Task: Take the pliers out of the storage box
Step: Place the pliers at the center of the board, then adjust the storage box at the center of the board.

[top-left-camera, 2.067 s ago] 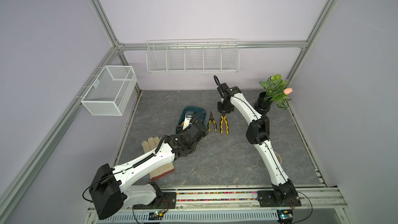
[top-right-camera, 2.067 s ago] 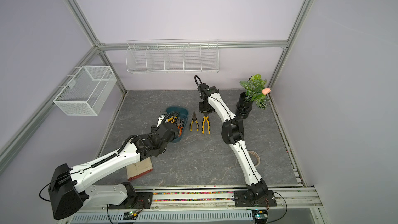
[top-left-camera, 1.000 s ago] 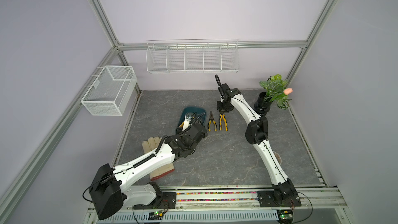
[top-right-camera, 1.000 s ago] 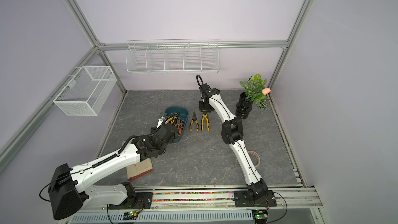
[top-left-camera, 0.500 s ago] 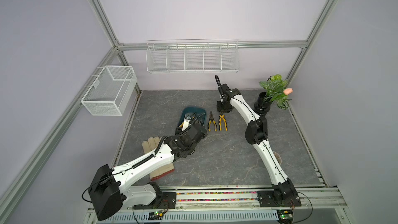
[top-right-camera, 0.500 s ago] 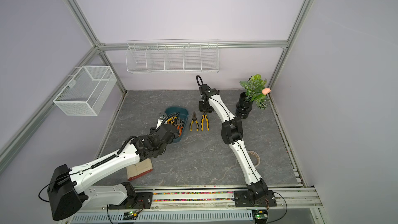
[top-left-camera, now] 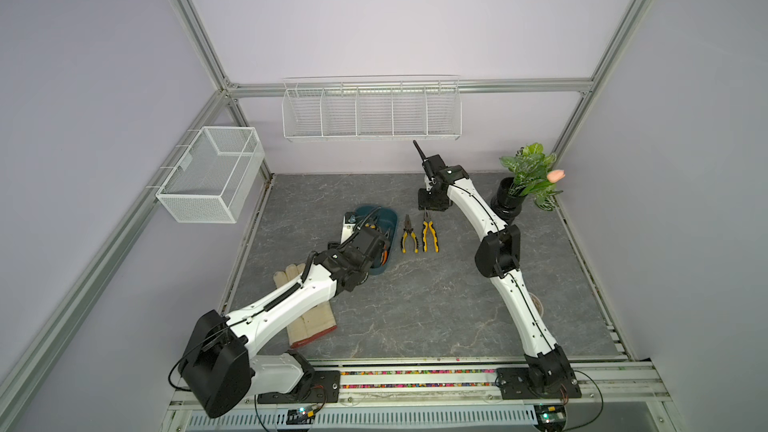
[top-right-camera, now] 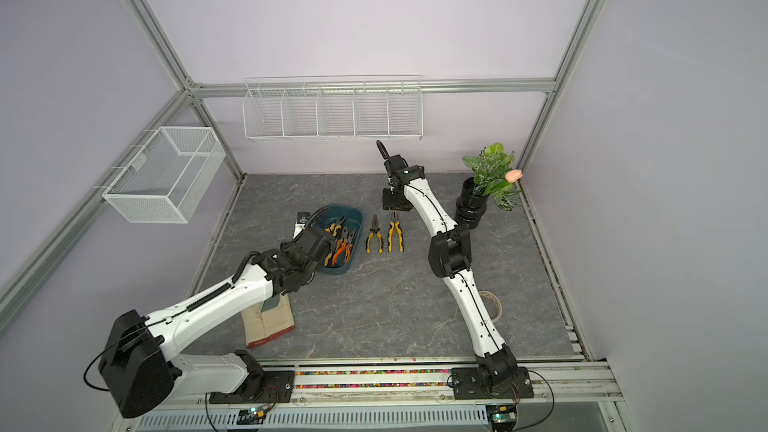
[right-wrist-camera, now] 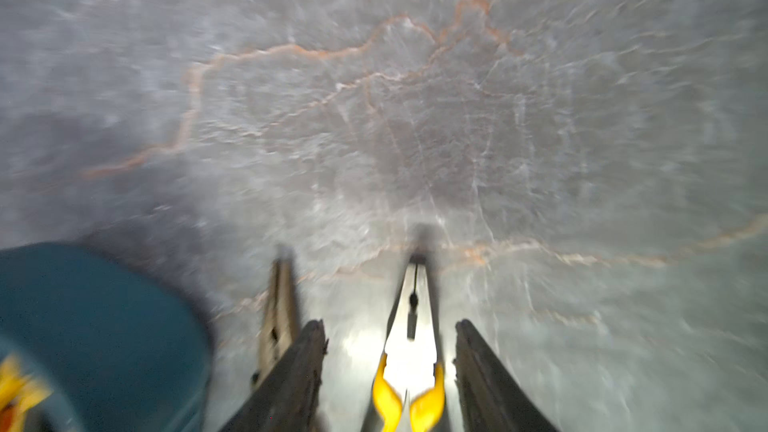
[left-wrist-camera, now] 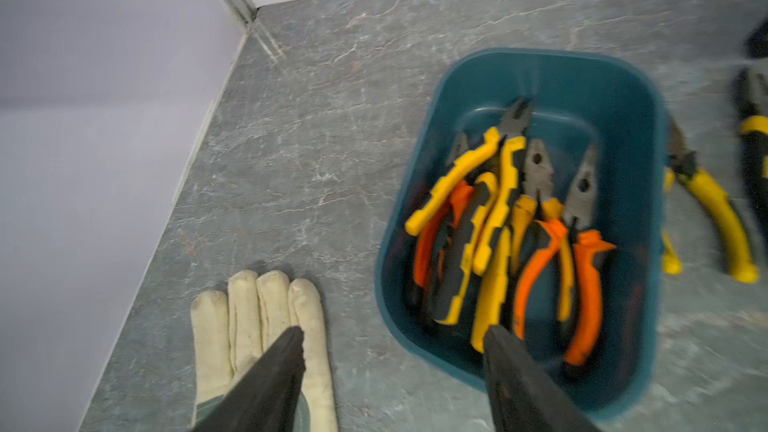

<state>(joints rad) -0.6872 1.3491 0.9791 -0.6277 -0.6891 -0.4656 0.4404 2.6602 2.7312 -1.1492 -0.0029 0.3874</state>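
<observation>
Cream work glove (left-wrist-camera: 257, 317) lay nearest, flat on the grey marbled table (top-left-camera: 415, 305), front-left. Left gripper (left-wrist-camera: 392, 334) hovered just past it, fingers spread wide with nothing between them. One fingertip was over the glove, the other over the near end of the storage box (left-wrist-camera: 540, 68). Box sat on the table beyond the glove, long side running away. Pliers (left-wrist-camera: 503, 218) were piled inside, yellow and orange handles tangled, noses toward the far end; exact count hard to tell. Two more lay out on the table just right of the box, side by side, noses to the far wall: inner pliers (top-right-camera: 374, 228) and outer pliers (top-right-camera: 394, 224), both yellow-handled. Right gripper (right-wrist-camera: 390, 326) was at their nose end, fingers parted, straddling the outer pliers with gaps both sides, not gripping; wrist view blurred. Farther right stood a potted plant (top-left-camera: 528, 176). Wire rack (top-left-camera: 371, 118) hung on the back wall, mesh basket (top-left-camera: 212, 176) on the left rail.
</observation>
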